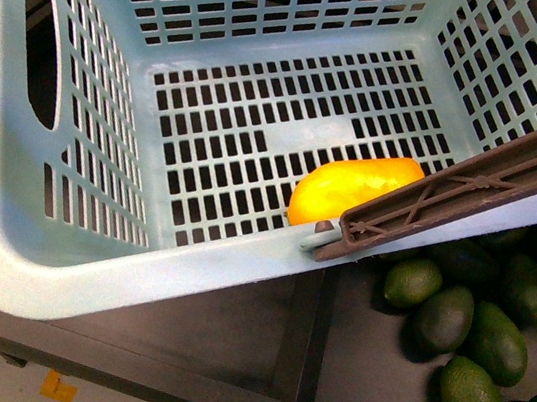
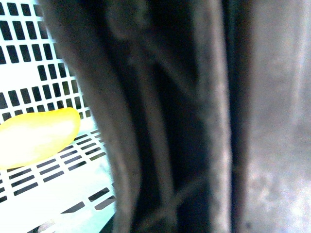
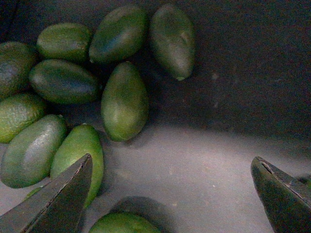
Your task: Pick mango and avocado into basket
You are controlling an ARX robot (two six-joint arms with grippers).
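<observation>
The right claw (image 3: 172, 160) hangs wide open, empty; a dark green egg-shaped avocado (image 3: 124, 101) lies just ahead, offset toward one finger, long axis pointing away (crosswise to the closing). The yellow oval mango (image 1: 351, 188) lies in the light teal slotted basket (image 1: 84, 285). Left claw: cannot tell.
</observation>
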